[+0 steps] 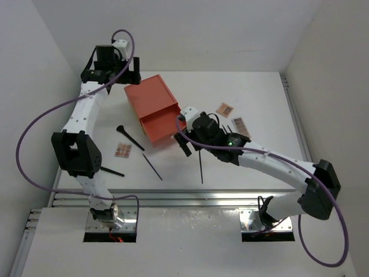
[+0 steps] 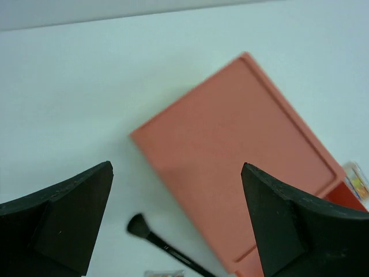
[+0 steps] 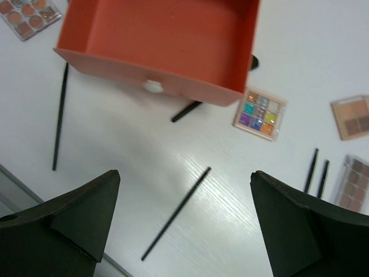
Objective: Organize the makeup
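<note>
1. Top view: We see the left tool (image 1: 114, 72) at the far left of the white desk (image 1: 259, 92), fingers spread wide, near a corner of the orange-red box (image 1: 149, 92). The drawer (image 1: 160, 128) stands pulled out toward the right tool (image 1: 183, 133), whose opening we cannot read from here. The flared brush (image 1: 130, 137) and the pink-brown palette (image 1: 123, 151) lie left of the drawer. One thin stick (image 1: 152, 166) and a second stick (image 1: 201, 167) lie nearer the arm bases. A third stick (image 1: 113, 171) is partly hidden under the left arm. The small brown palette (image 1: 225, 108) and the long brown palette (image 1: 241, 128) lie right of the drawer, apart from it.

2. Left wrist view: The left tool (image 2: 176, 170) gapes wide and grips nothing, with the box top filling the gap between its fingers. The flared brush (image 2: 167, 248) lies just beside the box, its handle cut off at the bottom edge. Only a sliver of the multicoloured palette (image 2: 356, 180) shows at the right edge. We cannot identify a blurred scrap at the bottom edge.

3. Right wrist view: The right tool (image 3: 185, 173) is wide and empty, facing the drawer front and its white knob (image 3: 153, 86). The multicoloured palette (image 3: 260, 113) lies just beside the drawer's corner. A black stub (image 3: 185, 111) pokes out from under the drawer front, its other end showing past the drawer's right side. The short pencils (image 3: 311, 170) lie side by side near the long brown palette. That palette, the small brown one and the pink-brown one are all cut by the frame.
</note>
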Robot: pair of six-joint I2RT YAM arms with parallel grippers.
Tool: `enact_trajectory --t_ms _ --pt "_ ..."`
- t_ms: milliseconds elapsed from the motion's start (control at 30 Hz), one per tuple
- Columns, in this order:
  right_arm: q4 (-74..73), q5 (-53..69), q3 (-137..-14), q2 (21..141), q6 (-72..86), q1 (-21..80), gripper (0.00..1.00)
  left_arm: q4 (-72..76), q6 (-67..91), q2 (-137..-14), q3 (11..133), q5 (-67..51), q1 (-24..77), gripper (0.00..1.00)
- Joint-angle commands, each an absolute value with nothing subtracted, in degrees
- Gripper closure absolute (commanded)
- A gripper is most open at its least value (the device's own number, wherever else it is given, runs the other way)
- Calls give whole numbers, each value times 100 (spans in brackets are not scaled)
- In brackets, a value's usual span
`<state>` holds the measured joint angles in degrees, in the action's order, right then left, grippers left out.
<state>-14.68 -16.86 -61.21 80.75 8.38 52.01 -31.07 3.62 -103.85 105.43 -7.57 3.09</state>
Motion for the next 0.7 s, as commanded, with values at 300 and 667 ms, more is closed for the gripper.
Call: enact_trajectory --t_ms 300,667 --pt "-1766 -1855 -5212 7216 1274 5229 6 -4876 2925 -8078 7916 441 -1713 20" --pt "-2469 -1319 -5748 7479 1301 5247 7 -4861 3990 -7717 5881 729 -2241 25"
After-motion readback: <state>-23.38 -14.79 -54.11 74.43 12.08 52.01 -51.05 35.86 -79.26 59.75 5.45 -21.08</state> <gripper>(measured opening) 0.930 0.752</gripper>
